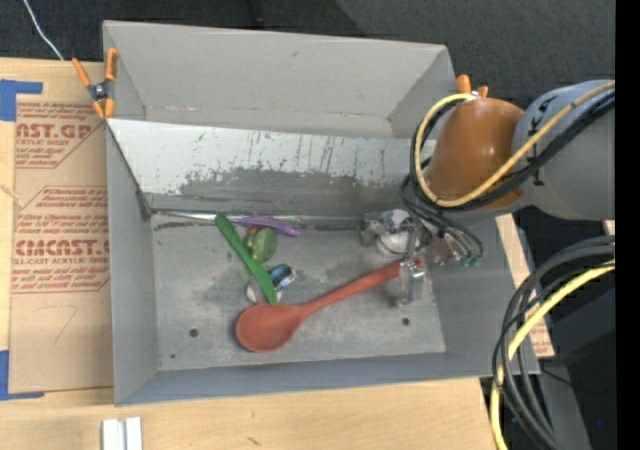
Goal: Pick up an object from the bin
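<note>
Nearest to us, on the front part of the floor of the grey bin [190, 338], lies a red spoon [267, 327]. Its round bowl is toward the left, and its handle slants up and to the right, ending right at the gripper [411, 284]. The gripper stands low over the right side of the floor, at that handle's tip. We cannot tell how far open it is, nor whether it has hold of the handle, because the metal parts and the red tip run together there.

Just behind the spoon's bowl, a green stick [245, 258] lies slantwise, its lower end close to the bowl. Beside that end sits a small blue-and-white thing [281, 277] that we cannot name. Farther back, a rounded yellow-green thing [263, 241] rests against the stick. Behind it, a thin purple strip [272, 227] lies along the foot of the far wall.

To the right, at the same depth, a pale shiny lump [388, 229] sits just beside the gripper. Dark cables [452, 243] partly cover it, so we cannot say whether it is a loose thing or part of the arm.

Above it the orange cover [478, 150], looped with yellow and black cable, hides the bin's right rim.
</note>
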`<state>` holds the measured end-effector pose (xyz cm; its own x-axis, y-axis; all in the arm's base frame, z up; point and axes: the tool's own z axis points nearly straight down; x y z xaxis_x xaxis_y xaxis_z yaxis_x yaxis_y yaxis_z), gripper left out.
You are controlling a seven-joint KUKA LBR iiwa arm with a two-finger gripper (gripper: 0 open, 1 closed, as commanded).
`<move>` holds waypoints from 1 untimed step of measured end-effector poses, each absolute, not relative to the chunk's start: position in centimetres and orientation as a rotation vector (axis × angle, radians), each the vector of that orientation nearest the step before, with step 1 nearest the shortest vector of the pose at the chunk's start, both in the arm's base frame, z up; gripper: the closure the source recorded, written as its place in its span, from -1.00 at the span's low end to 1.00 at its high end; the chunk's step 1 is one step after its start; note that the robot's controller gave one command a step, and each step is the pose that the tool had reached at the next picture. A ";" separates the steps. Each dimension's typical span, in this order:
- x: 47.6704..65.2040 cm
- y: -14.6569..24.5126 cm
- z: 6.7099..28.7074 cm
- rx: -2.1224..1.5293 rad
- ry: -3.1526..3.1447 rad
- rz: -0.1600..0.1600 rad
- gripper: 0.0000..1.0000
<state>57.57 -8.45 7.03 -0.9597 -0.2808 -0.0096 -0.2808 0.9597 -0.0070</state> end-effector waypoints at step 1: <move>53.3 6.7 6.9 -0.253 3.137 0.010 1.00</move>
<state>53.28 6.69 6.89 -0.9870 -0.1603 0.0053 -0.1603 0.9870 0.0069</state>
